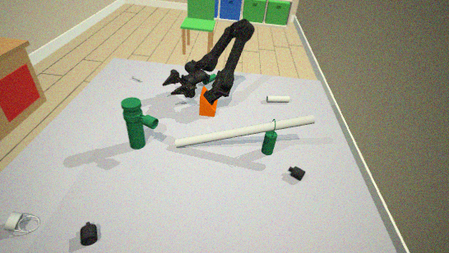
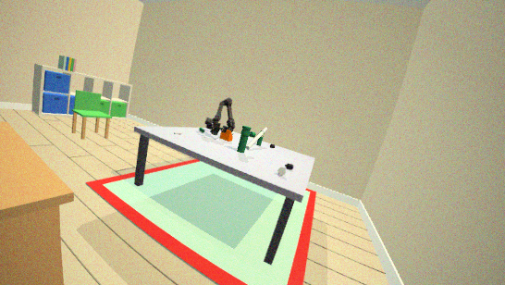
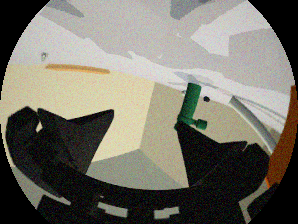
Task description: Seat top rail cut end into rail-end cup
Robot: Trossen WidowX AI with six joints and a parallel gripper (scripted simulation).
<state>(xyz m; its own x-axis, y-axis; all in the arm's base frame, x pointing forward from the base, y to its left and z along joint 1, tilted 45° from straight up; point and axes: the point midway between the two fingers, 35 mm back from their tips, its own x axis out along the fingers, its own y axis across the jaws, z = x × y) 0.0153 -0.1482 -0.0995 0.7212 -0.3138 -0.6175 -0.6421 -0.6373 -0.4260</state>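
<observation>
The big green post stands upright. Its brace band sits just under the cap, with the rail-end cup pointing toward the rail's side. The pale rail slants: its near end is low, close to the table and outside the cup, apart from the post; its far end is higher. It passes through the wire loop on the small green post. My gripper is open and empty, behind the post and away from the rail.
An orange block stands beside the arm. A short white tube lies behind the rail. Black fittings and a white looped cap lie toward the front. A small green piece is behind the arm.
</observation>
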